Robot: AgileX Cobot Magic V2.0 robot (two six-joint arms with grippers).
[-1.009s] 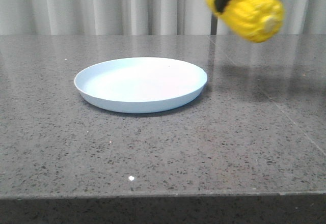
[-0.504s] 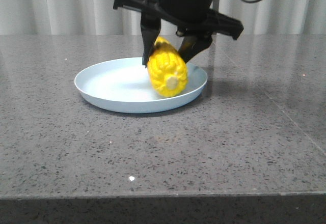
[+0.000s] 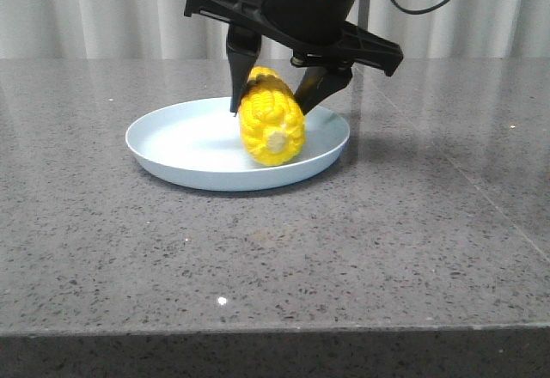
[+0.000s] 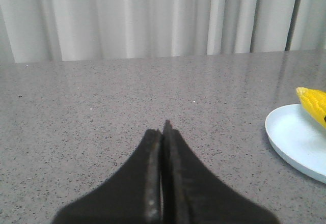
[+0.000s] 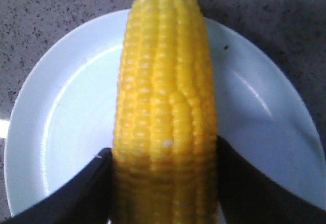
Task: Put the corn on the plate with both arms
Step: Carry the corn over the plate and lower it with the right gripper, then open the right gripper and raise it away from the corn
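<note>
The yellow corn (image 3: 271, 124) lies on the right half of the pale blue plate (image 3: 172, 142), its pale stub end facing the camera. My right gripper (image 3: 273, 101) is opening around the corn, one black finger on each side of it. In the right wrist view the corn (image 5: 165, 112) runs lengthwise across the plate (image 5: 66, 117) between the fingers (image 5: 84, 188). My left gripper (image 4: 162, 132) is shut and empty, well above bare table to the left of the plate (image 4: 293, 137); the corn's tip (image 4: 313, 102) shows at that view's edge.
The table is dark speckled grey stone (image 3: 258, 266) with its front edge close to the camera. Pale curtains (image 3: 129, 9) hang behind it. A black cable (image 3: 421, 0) trails from the right arm.
My right gripper came down from the upper right with the corn and lowered it onto the plate; in the last half second the corn shifted slightly left and settled lower.
</note>
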